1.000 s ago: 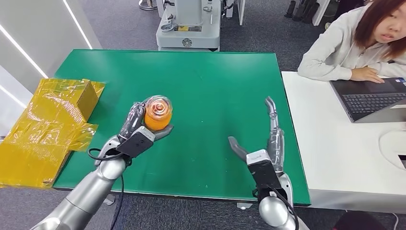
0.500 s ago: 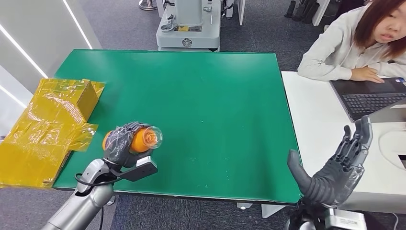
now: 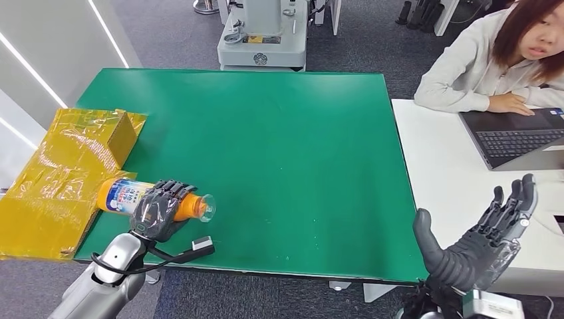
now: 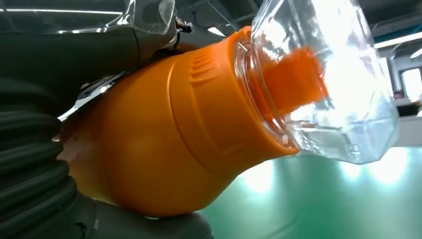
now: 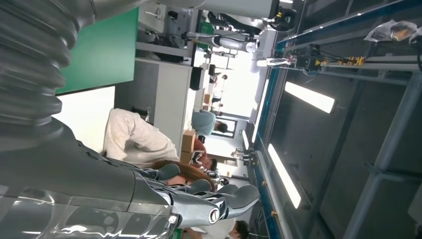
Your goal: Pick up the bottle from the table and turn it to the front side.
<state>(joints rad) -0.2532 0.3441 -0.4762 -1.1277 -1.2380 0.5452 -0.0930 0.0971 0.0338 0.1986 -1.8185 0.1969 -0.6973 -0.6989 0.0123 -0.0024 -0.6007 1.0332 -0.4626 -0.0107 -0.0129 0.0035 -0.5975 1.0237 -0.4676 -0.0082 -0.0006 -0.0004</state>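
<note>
Left hand [image 3: 158,211] grips orange bottle [image 3: 126,196] sideways above the counter [image 3: 279,146], apparently turning its label frontward; right hand [image 3: 480,242] hangs empty, fingers spread.

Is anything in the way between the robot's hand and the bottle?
No. The left hand already grips the bottle around its orange middle, holding it sideways at the green table's near left corner.

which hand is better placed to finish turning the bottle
Left. The left hand already grips the orange bottle, held on its side at the green table's near-left edge. The right hand is open, off past the table's right edge.
</note>
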